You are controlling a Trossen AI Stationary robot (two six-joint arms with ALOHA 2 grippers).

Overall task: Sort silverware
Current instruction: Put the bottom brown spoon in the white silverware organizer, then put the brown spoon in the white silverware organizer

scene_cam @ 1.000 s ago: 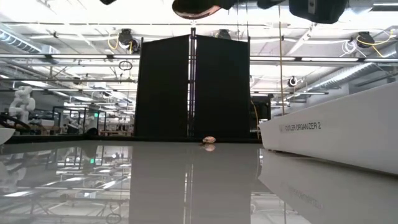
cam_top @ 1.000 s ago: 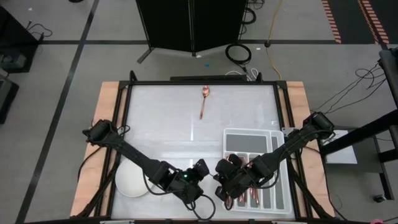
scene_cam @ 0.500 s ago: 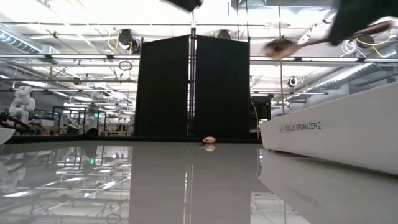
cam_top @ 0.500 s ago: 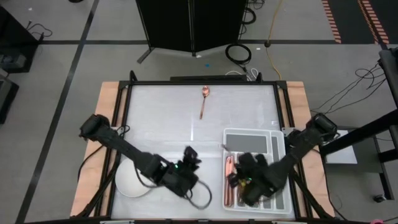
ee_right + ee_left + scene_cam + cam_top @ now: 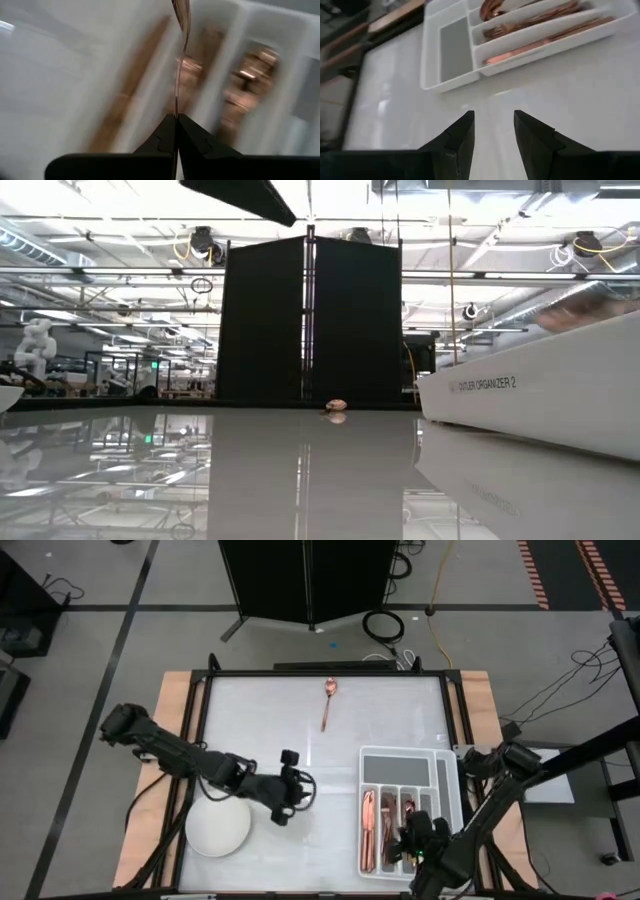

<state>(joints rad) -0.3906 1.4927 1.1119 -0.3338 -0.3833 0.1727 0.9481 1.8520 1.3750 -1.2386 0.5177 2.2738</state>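
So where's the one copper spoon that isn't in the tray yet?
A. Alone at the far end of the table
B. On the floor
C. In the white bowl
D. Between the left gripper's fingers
A: the high view shows the spoon lying by itself near the table's far edge, away from the tray, the bowl and both grippers.

Left arm: enters from the 9 o'clock edge of the worktop (image 5: pixel 260 720) and reaches toward its centre, forearm nearly level. Left gripper (image 5: pixel 287 802) points toward 3 o'clock, its two dark fingers (image 5: pixel 454 142) parted with a clear gap between them. Right arm: enters from the 3 o'clock edge, folds back toward the 5 o'clock corner. Right gripper (image 5: pixel 412 841) sits at that corner, fingers pressed together on the handle of a thin copper spoon (image 5: pixel 180 30) that projects forward.
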